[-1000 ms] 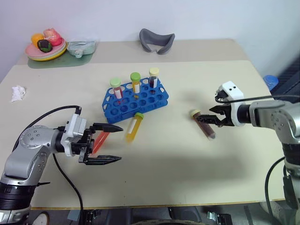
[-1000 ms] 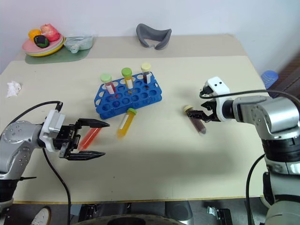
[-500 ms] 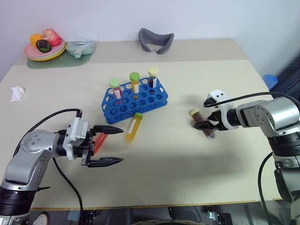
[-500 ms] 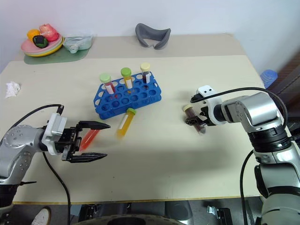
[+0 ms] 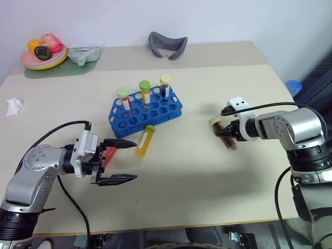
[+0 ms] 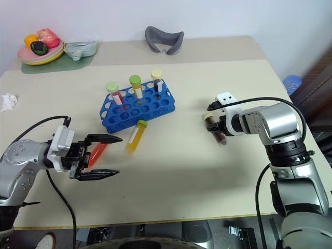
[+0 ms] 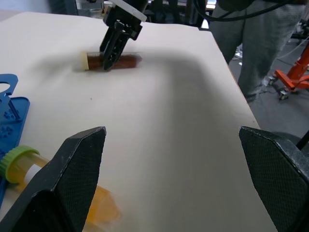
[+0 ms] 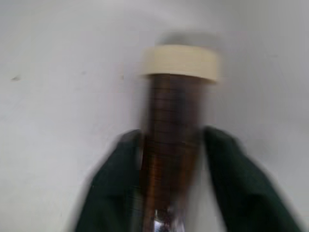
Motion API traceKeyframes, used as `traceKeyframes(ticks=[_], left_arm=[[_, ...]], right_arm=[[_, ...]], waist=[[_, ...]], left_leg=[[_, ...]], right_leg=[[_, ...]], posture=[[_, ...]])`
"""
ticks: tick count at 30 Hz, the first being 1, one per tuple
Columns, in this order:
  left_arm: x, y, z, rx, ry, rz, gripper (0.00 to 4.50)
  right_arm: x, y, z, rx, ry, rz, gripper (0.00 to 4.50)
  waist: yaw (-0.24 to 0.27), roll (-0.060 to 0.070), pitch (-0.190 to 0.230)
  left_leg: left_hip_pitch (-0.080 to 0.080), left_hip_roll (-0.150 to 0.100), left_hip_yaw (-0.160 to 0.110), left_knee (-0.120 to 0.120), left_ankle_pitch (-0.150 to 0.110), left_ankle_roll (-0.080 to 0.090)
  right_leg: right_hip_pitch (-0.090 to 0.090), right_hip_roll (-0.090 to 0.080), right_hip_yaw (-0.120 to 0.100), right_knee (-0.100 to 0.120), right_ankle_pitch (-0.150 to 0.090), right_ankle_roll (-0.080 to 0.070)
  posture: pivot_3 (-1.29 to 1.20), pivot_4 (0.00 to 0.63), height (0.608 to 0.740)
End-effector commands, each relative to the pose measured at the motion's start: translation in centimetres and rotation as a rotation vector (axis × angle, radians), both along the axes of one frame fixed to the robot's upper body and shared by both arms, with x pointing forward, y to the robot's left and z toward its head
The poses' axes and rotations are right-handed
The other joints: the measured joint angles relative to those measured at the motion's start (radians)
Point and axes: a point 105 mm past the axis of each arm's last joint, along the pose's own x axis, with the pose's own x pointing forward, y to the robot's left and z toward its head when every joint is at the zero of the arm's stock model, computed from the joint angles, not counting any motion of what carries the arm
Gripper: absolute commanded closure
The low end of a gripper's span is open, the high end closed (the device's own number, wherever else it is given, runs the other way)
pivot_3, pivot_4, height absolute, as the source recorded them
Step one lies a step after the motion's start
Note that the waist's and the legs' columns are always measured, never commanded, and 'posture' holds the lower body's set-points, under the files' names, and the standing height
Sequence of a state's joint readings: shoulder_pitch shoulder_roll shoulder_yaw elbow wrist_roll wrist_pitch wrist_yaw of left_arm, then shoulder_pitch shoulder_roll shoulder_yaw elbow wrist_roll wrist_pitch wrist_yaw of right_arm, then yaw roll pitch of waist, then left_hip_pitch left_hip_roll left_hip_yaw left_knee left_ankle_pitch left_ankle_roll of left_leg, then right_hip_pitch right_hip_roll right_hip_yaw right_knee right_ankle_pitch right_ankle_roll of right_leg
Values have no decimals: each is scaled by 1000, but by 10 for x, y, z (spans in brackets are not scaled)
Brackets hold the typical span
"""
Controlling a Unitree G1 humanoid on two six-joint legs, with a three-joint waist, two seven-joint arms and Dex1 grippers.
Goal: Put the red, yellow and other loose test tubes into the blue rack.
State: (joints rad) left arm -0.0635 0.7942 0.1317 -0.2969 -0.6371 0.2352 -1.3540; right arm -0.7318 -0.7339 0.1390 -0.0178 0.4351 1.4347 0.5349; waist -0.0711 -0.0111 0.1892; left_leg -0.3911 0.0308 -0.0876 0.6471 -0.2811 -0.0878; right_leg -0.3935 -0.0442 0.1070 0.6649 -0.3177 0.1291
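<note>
The blue rack point(image 5: 145, 108) stands mid-table with three capped tubes upright in it. An orange-yellow tube point(image 5: 145, 141) with a green cap lies just in front of the rack. A red tube point(image 5: 109, 154) lies on the table, seen between the fingers of my left gripper point(image 5: 136, 160), which is wide open and points right. At the right, a dark-brown tube point(image 5: 224, 135) with a pale-yellow cap lies on the table. My right gripper point(image 5: 227, 134) is closing around its body, a finger point(image 8: 120, 174) on each side.
A plate of toy food point(image 5: 44, 54) on a green mat sits at the far left corner. A grey curved piece point(image 5: 167, 44) lies at the back. A crumpled tissue point(image 5: 11, 106) is near the left edge. A person's legs point(image 7: 251, 43) stand beyond the table's right side.
My right gripper has sunk onto the dark-brown tube and gone from wide open to partly closed around it. The left gripper has stayed open in place. The whole picture has shifted a little.
</note>
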Motion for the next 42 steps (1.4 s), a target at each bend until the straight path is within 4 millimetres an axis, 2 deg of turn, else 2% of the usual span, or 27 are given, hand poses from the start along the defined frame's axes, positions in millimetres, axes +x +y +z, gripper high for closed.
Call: traceKeyframes(ticks=[1, 3, 6, 10, 13, 17, 22, 30, 35, 42], left_arm=[[-3, -1, 7, 3, -32, -11, 0], [-2, -1, 8, -1, -33, -6, 0], [-2, -1, 9, -8, -32, 3, 0], [-2, -2, 9, -24, -30, 28, 0], [-1, -3, 10, -38, -29, 44, 0], [0, -3, 10, -51, -32, 67, 0], [1, -3, 12, -69, -30, 100, 0], [-2, 4, 10, -66, -7, 153, 0], [-3, 8, 11, -67, -1, 178, 0], [-6, 11, 11, -73, 7, 205, 0]], right_arm=[[-4, 6, -4, 15, 6, 18, 3714], [-4, 10, -1, 58, -7, 19, 3714], [0, 29, 22, 231, -100, 51, 3714], [10, 56, 91, 525, -489, 150, 3714], [14, 60, 118, 627, -666, 154, 3714], [24, 58, 142, 757, -862, 114, 3714], [37, 62, 144, 858, -1013, 25, 3714], [47, 103, 115, 927, -1090, 85, 3714], [42, 130, 102, 928, -1129, 160, 3714], [41, 148, 80, 958, -1116, 183, 3714]], waist=[[0, 0, 0], [0, 0, 0], [-2, 0, 0], [0, 2, 1], [4, 2, 1], [2, 2, 1], [-4, 2, 1], [-5, 3, 2], [-5, 4, 2], [-5, 4, 2]], left_leg=[[0, 0, 0, 0, 0, 0], [0, 0, 0, 0, 0, 0], [0, 0, 0, 0, 0, 0], [0, 0, 0, 0, 0, 0], [-1, 0, 0, -1, 0, 0], [-1, 0, 0, -1, 0, 0], [0, 0, 0, -1, 0, 0], [0, 0, 0, -1, 0, 0], [0, 0, 0, -1, 0, 0], [0, 0, 0, -1, 0, -1]], right_leg=[[0, 0, 0, 0, 0, 0], [0, 0, 0, 0, 0, 0], [0, 1, 0, 0, 0, 0], [-1, 1, 0, 1, 0, 0], [-1, 0, 0, 1, 0, 0], [0, 0, 0, 0, 0, 0], [-1, 0, 0, 2, 0, 0], [-2, 0, 0, 3, 0, 0], [-2, 0, 0, 3, 0, 0], [-2, 0, 0, 3, 0, 0]], posture=[[0, 150, 740], [0, 150, 740], [0, 150, 740], [0, 150, 740], [0, 150, 740], [0, 150, 740], [0, 150, 740], [0, 150, 740], [0, 150, 740], [0, 150, 740]])
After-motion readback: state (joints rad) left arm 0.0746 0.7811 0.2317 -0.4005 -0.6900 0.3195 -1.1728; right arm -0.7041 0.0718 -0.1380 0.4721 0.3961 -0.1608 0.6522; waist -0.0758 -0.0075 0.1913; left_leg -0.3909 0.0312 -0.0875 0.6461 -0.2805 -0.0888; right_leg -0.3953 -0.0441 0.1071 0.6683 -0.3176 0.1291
